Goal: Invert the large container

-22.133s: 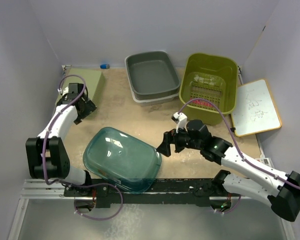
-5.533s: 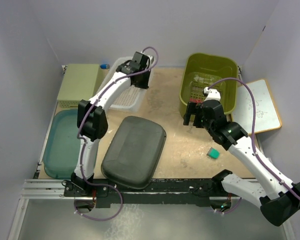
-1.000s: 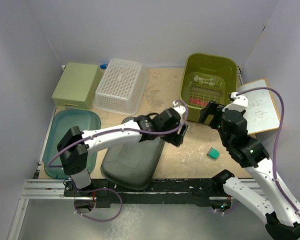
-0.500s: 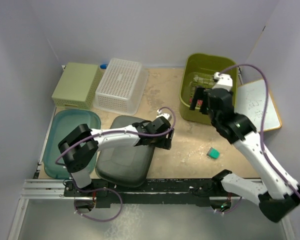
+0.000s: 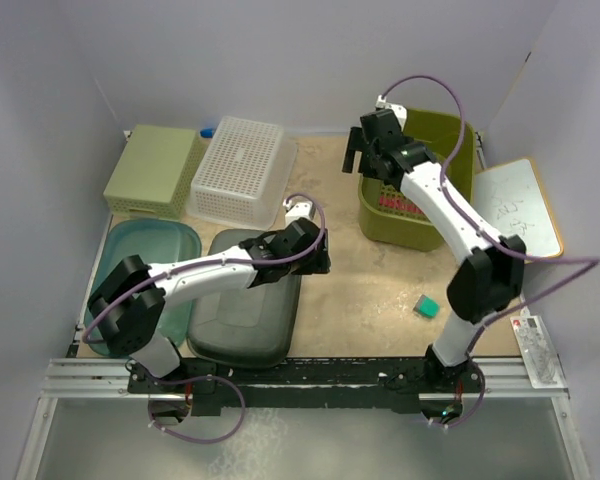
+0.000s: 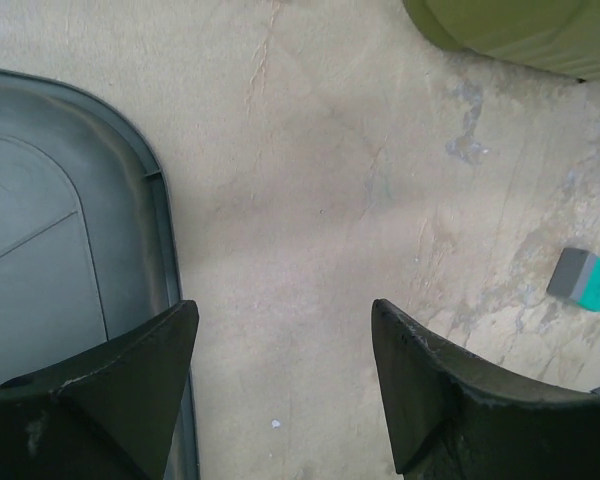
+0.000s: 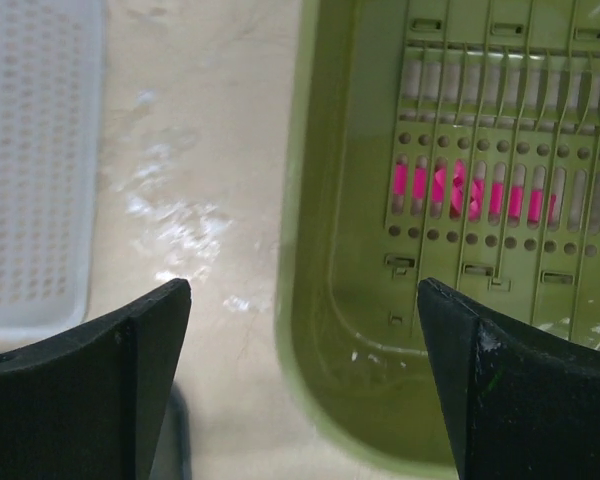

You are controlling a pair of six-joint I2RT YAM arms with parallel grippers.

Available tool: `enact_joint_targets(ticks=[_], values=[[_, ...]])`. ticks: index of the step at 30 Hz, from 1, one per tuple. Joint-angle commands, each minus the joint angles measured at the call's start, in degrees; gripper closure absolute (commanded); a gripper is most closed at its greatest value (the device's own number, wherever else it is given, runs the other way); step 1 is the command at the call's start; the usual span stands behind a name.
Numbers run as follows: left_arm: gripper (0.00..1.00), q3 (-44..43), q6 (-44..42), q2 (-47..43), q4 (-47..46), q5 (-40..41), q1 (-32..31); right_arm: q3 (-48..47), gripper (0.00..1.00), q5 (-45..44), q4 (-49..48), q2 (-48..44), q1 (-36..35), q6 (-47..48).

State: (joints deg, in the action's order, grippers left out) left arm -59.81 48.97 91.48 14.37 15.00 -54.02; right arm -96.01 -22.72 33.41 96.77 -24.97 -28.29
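The large container stands upright at the table's far right, mouth up, its long axis running away from the arms. It is a rounded rectangle of glossy olive plastic with a slotted, perforated floor showing pink. The right gripper hangs spread wide above its left rim. The left gripper, also spread and holding nothing, sits beside a matte grey tub.
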Motion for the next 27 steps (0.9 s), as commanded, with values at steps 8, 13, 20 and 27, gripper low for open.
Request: enact_joint_targets(ticks=[8,13,20,27], values=[[0.32,-14.0,-4.9,-11.0,7.9,6.8,0.1,-16.1,0.4,2.5,5.1,18.1,3.7,2.0],[0.32,-15.5,-6.0,-15.6,12.6,11.2,0.2,-13.6,0.83,10.4,-2.2,13.1,3.6,2.0],[0.32,-20.0,-9.1,-20.0,21.1,22.0,0.7,-12.6,1.0,28.3,-7.7,4.9,3.4,-8.9],[0.29,-23.1,-10.4,-23.3,25.3,29.9,1.4,-3.7,1.0,41.3,-28.0,-2.9,3.6,-22.8]])
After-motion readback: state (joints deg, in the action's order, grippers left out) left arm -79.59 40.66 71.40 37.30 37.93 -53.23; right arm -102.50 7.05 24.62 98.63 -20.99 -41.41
